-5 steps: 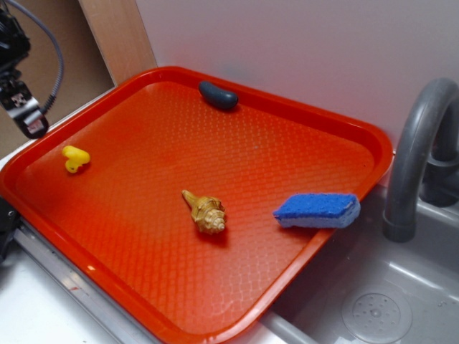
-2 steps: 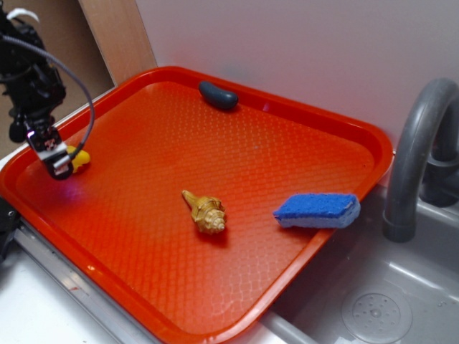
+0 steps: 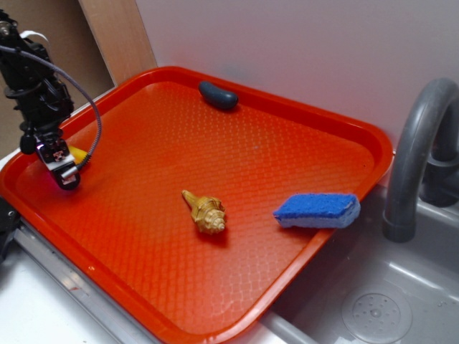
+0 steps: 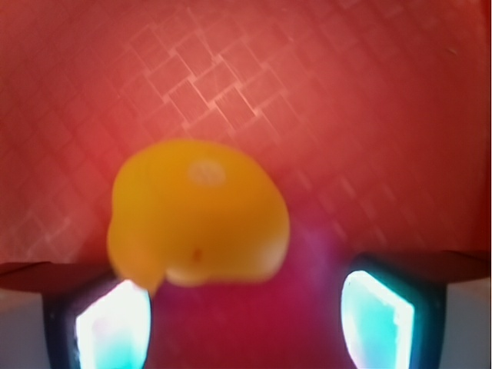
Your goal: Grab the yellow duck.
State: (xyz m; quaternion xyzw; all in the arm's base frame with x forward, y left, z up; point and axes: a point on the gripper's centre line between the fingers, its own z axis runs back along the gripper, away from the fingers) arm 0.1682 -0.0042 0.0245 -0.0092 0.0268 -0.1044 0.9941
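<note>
The yellow duck [image 3: 79, 153] lies at the left side of the red tray [image 3: 337, 129], mostly hidden behind my gripper [image 3: 63, 172] in the exterior view. In the wrist view the duck [image 4: 198, 215] fills the middle, blurred and close, just ahead of my gripper [image 4: 246, 319]. The jaws stand wide apart with the glowing pads [image 4: 114, 327] low at each side; the duck sits nearer the left pad. The gripper is open and holds nothing, hanging low over the tray.
A tan spiral seashell [image 3: 206, 212] lies mid-tray. A blue sponge [image 3: 318, 209] rests on the tray's right rim. A dark blue object [image 3: 217, 94] lies at the far rim. A grey faucet [image 3: 416, 150] and sink [image 3: 373, 301] are at the right.
My gripper has come from the upper left down onto the tray at the duck, and now covers most of it in the exterior view. The duck has not moved.
</note>
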